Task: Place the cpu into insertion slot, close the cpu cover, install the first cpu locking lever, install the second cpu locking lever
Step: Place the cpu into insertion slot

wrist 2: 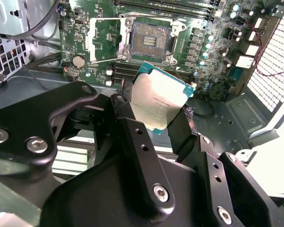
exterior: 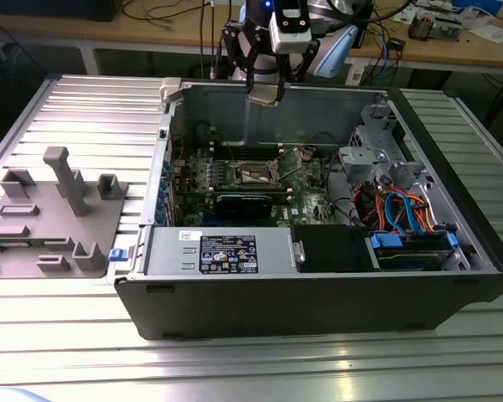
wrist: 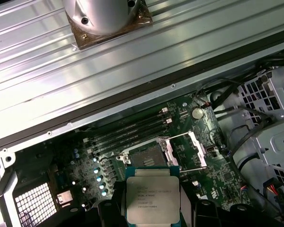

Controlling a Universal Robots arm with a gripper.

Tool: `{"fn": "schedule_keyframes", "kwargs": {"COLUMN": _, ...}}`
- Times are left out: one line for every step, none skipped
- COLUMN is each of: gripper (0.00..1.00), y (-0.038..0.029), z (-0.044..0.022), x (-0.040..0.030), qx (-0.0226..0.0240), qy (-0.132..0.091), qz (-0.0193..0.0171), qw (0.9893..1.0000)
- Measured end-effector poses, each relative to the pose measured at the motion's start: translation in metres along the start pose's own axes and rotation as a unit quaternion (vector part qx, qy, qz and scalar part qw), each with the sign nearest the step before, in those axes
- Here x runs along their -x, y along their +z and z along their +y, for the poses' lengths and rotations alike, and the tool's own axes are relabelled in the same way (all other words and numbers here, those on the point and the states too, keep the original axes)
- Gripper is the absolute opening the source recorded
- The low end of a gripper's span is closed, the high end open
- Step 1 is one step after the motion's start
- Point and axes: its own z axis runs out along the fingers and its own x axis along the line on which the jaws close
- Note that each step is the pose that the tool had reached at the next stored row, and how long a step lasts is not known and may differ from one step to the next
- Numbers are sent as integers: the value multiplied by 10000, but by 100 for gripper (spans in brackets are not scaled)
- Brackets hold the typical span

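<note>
Item: cpu [wrist: 153,198]. A thin, stiff, light square chip; the underside is likely delicate, so an edge hold suits it.
Location: clamped by opposite edges in the gripper [exterior: 264,90], about level with the top rim of the computer case [exterior: 318,293] and well apart from the open insertion slot [wrist 2: 149,40]. The cpu cover [wrist 2: 100,42] is swung aside.

The cpu [wrist: 153,199] is seen topped in matt silver metal; the board [wrist 2: 71,38] is shown glossy green; the fingers [wrist 2: 132,142] are finished matt black; the table [exterior: 67,92] is ribbed, shiny metal.
</note>
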Motion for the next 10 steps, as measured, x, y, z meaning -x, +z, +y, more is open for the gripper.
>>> {"fn": "schedule_keyframes", "kwargs": {"gripper": 54, "y": 0, "z": 0, "x": 0, "qx": 0, "qy": 3, "qz": 0, "qw": 10000}}
{"fn": "schedule_keyframes", "kwargs": {"gripper": 54, "y": 0, "z": 0, "x": 0, "qx": 0, "qy": 10, "qz": -1, "qw": 10000}}
{"fn": "schedule_keyframes", "kwargs": {"gripper": 54, "y": 0, "z": 0, "x": 0, "qx": 0, "qy": 15, "qz": -1, "qw": 10000}}
{"fn": "schedule_keyframes", "kwargs": {"gripper": 54, "y": 0, "z": 0, "x": 0, "qx": 0, "qy": 17, "qz": -2, "qw": 10000}}
{"fn": "schedule_keyframes", "kwargs": {"gripper": 54, "y": 0, "z": 0, "x": 0, "qx": 0, "qy": 21, "qz": -2, "qw": 10000}}
{"fn": "schedule_keyframes", "kwargs": {"gripper": 54, "y": 0, "z": 0, "x": 0, "qx": 0, "qy": 23, "qz": -2, "qw": 10000}}
{"fn": "schedule_keyframes", "kwargs": {"gripper": 54, "y": 0, "z": 0, "x": 0, "qx": 0, "qy": 25, "qz": -2, "qw": 10000}}
{"fn": "schedule_keyframes", "kwargs": {"gripper": 54, "y": 0, "z": 0, "x": 0, "qx": 0, "qy": 29, "qz": -3, "qw": 10000}}
{"fn": "schedule_keyframes", "kwargs": {"gripper": 54, "y": 0, "z": 0, "x": 0, "qx": 0, "qy": 30, "qz": -3, "qw": 10000}}
{"fn": "schedule_keyframes", "kwargs": {"gripper": 54, "y": 0, "z": 0, "x": 0, "qx": 0, "qy": 40, "qz": -3, "qw": 10000}}
